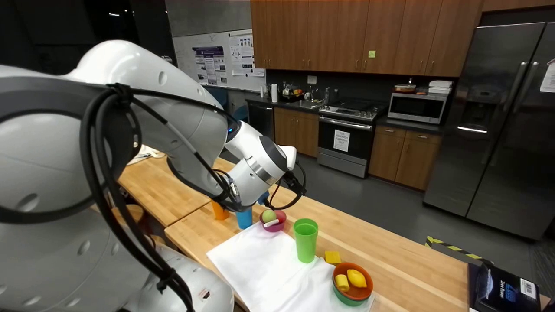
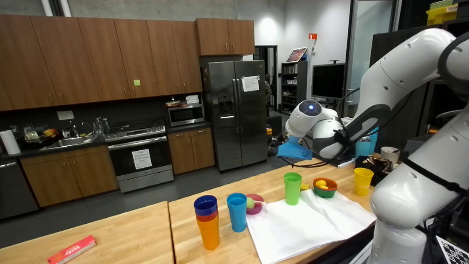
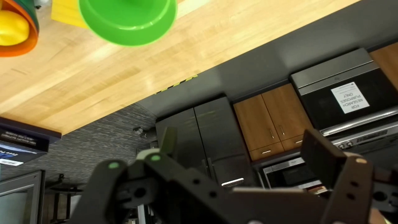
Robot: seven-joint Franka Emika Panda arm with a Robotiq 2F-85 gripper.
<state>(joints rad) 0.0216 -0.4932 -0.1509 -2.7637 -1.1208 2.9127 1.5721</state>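
Observation:
In the wrist view my gripper [image 3: 245, 149] stands with its fingers wide apart and nothing between them. It is tilted out toward the kitchen rather than down at the table. A green cup [image 3: 130, 21] is the nearest object, at the top of that view; a yellow block [image 3: 67, 12] sits beside it. Further left, an orange bowl [image 3: 23, 49] holds a lemon [image 3: 14, 28]. Both exterior views show the green cup [image 1: 305, 240] upright at the edge of a white cloth [image 2: 307, 223]. The arm's wrist mostly hides the fingers there, and a blue piece [image 2: 294, 149] hangs below it.
A pink bowl [image 2: 254, 210] with a green ball, a blue cup [image 2: 237, 212] and stacked orange cups [image 2: 209, 234] stand along the table. A yellow cup [image 2: 363, 181] is near the arm's base. A black box [image 1: 505, 288] lies at the table's end. Cables loop beneath the wrist.

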